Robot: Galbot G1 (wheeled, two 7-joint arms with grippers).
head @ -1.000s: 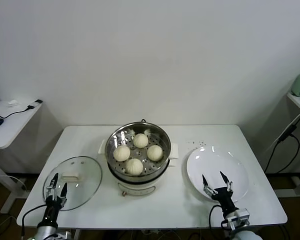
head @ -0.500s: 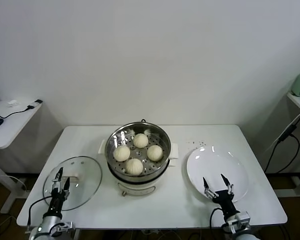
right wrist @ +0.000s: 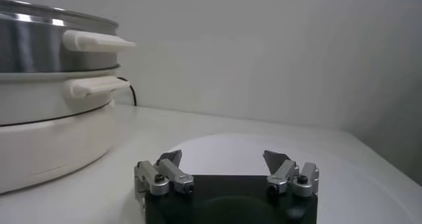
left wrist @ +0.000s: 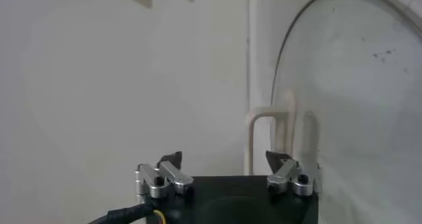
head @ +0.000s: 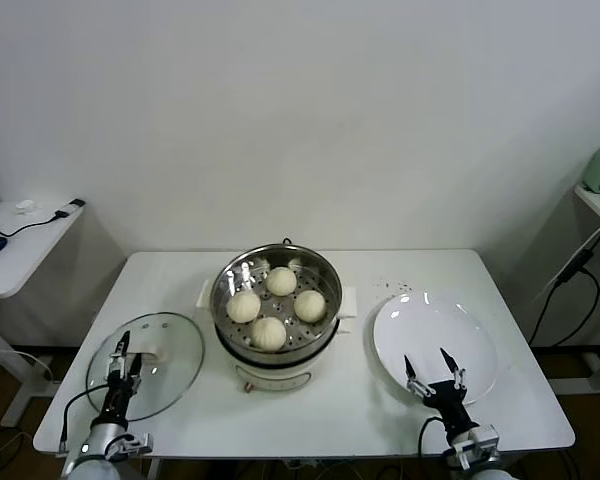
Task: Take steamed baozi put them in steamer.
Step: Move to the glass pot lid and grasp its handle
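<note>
- Creeping forward since a second ago, the left gripper (head: 121,352) now sits further in over the near rim of the glass lid (head: 170,345), at the table's front left corner; its jaws look parted with the lid's handle showing between them in the left wrist view (left wrist: 224,169), though whether they are narrowing I cannot tell.
- Just ahead of that gripper lies the lid's white handle (left wrist: 280,130), not yet touched.
- The right gripper (head: 432,372) has barely shifted: it hangs spread wide and empty over the near edge of the white plate (head: 435,320), at the table's front right; the right wrist view (right wrist: 224,169) confirms nothing is held.
- The plate carries nothing.
- Four steamed baozi (head: 268,333) rest on the perforated tray inside the steamer (head: 320,275), at the middle of the table (head: 360,400), between lid and plate.
- Judging by this, the loading is finished; the left arm's approach suggests covering the pot may come next, needing a clean grip on the handle.
</note>
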